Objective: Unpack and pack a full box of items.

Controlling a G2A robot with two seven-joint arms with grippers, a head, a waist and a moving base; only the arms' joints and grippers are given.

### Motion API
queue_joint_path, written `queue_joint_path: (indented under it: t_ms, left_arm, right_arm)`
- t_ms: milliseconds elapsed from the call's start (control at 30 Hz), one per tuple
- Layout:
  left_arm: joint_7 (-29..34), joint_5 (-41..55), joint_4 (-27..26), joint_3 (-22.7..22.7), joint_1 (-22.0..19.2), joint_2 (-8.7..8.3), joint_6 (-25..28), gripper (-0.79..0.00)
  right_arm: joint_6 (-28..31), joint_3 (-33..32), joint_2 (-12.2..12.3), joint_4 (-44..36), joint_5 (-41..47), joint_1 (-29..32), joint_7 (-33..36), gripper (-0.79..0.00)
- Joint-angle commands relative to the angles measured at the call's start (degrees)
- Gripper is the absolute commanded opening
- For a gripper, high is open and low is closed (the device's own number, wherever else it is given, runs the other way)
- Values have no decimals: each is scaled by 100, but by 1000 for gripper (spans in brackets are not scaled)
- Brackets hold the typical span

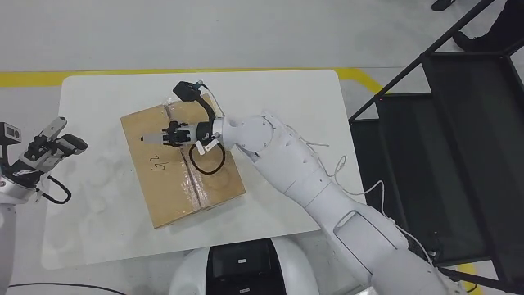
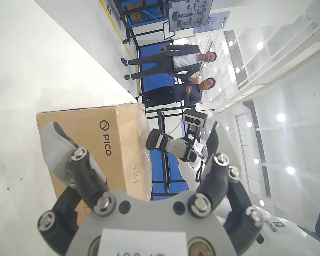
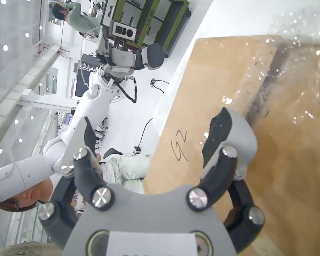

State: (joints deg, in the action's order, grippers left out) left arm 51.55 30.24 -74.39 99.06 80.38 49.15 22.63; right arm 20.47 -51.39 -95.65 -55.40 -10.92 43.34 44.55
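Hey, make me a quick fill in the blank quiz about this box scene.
The cardboard box has its top flaps taped ____.
The claw above the box's top belongs to the ____ arm.
The left claw, near the edge of the white table, holds ____.
Missing words: closed; right; nothing.

Tan cardboard box [image 1: 176, 192] with black scribble, white table [image 1: 295, 90], yellow floor line [image 1: 24, 79]
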Motion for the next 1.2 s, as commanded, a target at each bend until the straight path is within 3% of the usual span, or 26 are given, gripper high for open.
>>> queue_joint_path:
  t_ms: [0,233,467,633,833,1167]
  left_arm:
    - [0,0,0,0,0,0,0,0]
    - [0,0,0,0,0,0,0,0]
    - [0,0,0,0,0,0,0,0]
    - [0,0,0,0,0,0,0,0]
    - [0,0,0,0,0,0,0,0]
    - [0,0,0,0,0,0,0,0]
  right_arm:
    - [42,38,-17,199,48,-47,-9,0]
    - [216,142,-88,558,292,-161,-149,0]
    - [584,1,-89,345,722,-187,-251,0]
    - [279,34,-103,454,443,-294,-647,0]
    - [-206,247,-210,947,455,-471,-663,0]
    - [193,279,-376,1198,787,-819,-1118,0]
